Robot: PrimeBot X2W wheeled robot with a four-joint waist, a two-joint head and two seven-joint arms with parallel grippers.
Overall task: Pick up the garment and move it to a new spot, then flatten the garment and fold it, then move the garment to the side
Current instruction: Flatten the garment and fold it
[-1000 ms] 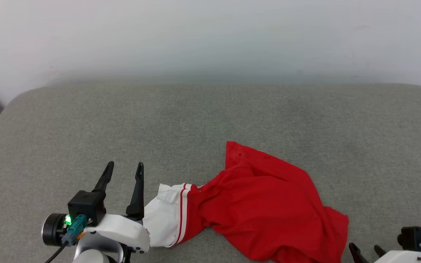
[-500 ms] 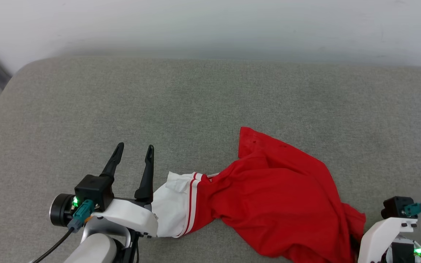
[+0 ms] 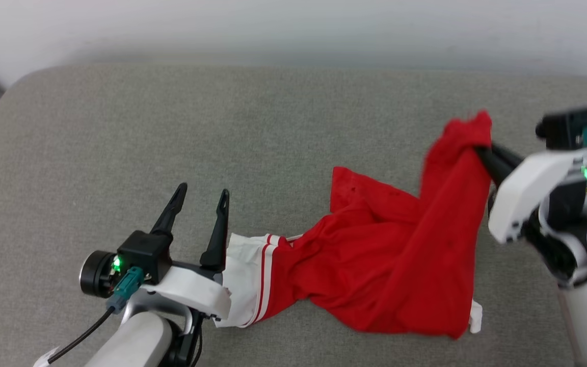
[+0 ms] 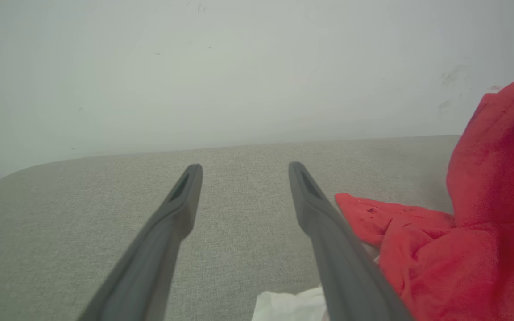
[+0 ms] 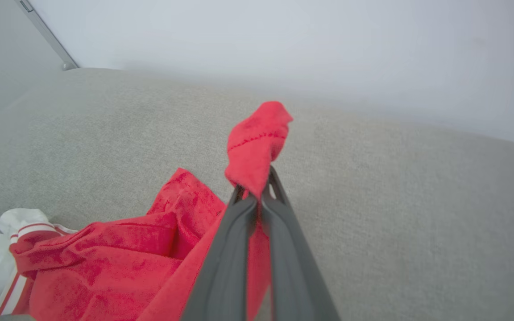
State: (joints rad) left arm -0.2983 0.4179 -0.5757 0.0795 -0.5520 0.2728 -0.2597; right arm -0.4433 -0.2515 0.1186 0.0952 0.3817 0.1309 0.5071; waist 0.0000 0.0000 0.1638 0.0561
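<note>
Nearest the robot, at the lower left of the head view, the left gripper (image 3: 204,189) hovers low over the grey cushion (image 3: 293,117) w/ its fingers spread wide and nothing between them. Its inner finger sits just beside the white sleeve (image 3: 242,275), prob. staged there to take that end once the cloth comes up. Next out, the garment (image 3: 385,255) lies crumpled across the cushion's front-middle, red body bunched. Red-white stripe trim (image 3: 264,270) marks where sleeve meets body, & a small white scrap (image 3: 475,318) pokes out at its near right edge: tag or second sleeve, can't tell. Further back on the right, the right gripper (image 3: 484,152) has its fingers pinched tight on a red hem corner (image 5: 257,133). That corner is raised off the cushion, so a band of cloth hangs from the grip down to the heap; in the right wrist view the stitched edge flops over the closed tips. Holding by one corner fits step one, pick up & relocate, b/c the rest can trail and unbunch, though most of the shirt lies on the cushion. Beyond all this, bare cushion runs to a plain pale wall (image 3: 293,30). Writing: none readable on shirt or arms; the cloth facing up is plain red, no brand or label legible.
</note>
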